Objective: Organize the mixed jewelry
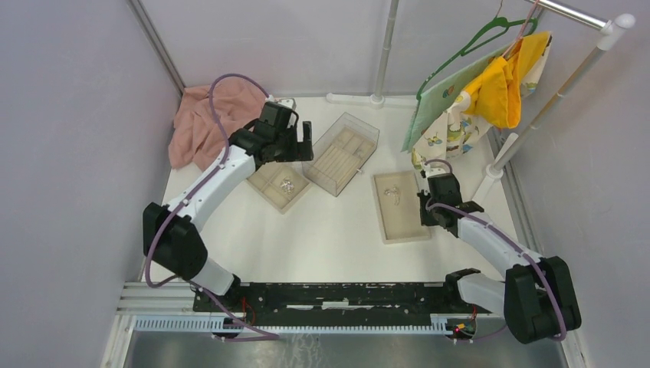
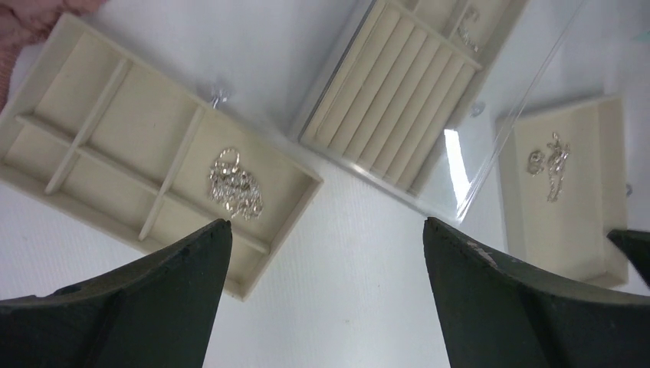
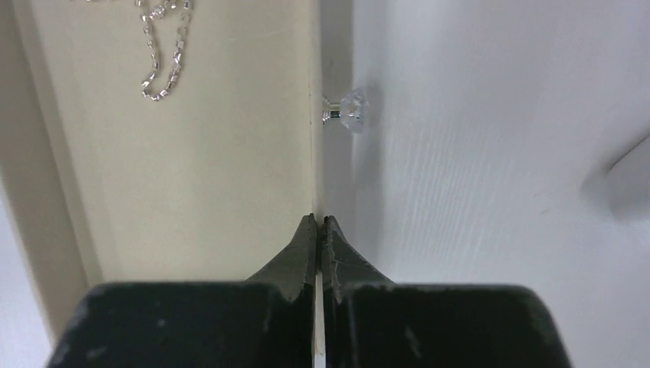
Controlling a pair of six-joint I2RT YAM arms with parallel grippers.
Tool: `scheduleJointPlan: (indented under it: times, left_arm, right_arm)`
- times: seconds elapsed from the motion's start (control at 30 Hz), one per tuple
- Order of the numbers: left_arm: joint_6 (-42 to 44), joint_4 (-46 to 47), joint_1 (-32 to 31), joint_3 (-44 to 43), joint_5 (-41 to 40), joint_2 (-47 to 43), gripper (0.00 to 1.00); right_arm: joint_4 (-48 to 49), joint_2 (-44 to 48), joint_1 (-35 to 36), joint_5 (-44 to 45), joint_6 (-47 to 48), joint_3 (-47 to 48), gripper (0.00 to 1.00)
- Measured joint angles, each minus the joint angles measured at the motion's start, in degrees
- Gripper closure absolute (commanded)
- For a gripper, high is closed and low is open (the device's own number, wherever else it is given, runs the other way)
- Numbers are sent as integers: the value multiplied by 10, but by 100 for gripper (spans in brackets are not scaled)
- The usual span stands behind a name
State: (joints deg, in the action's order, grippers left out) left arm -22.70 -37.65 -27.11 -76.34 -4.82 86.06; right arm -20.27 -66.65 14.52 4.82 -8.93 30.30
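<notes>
The mixed jewelry lies in two beige trays. A silver heap (image 2: 235, 188) fills one compartment of the divided left tray (image 2: 100, 130). A thin chain (image 3: 165, 54) and small pieces (image 2: 553, 165) lie in the plain right tray (image 1: 398, 222). A crystal knob is fixed to that tray's right wall. My left gripper (image 2: 327, 224) hangs open above the table between the trays, holding nothing. My right gripper (image 3: 318, 221) is shut, its tips right at the right tray's side wall; I cannot tell whether they pinch it.
A clear plastic box (image 1: 341, 153) with a ridged beige insert stands between the trays. A pink cloth (image 1: 207, 123) is bunched at the back left. Clothes on hangers (image 1: 490, 84) and a white rack pole (image 1: 510, 149) stand at the back right. Another small crystal knob is fixed to the left tray.
</notes>
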Motion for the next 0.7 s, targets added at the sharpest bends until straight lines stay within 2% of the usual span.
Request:
scheduleJointPlan:
  times: [0.17, 0.4, 0.53, 0.7]
  left_arm:
    - [0, 0, 5, -122, 0, 97, 0]
    - [0, -9, 24, -281, 3, 245, 0]
    - [0, -14, 37, -334, 13, 315, 0]
    - [0, -15, 42, -333, 55, 368, 0]
  right_arm:
    - [-29, 56, 5, 10, -99, -29, 100]
    - [-78, 77, 50, 70, -248, -22, 100]
    - [-98, 77, 69, 90, -304, 0, 100]
    - [-116, 73, 92, 116, -351, 34, 100]
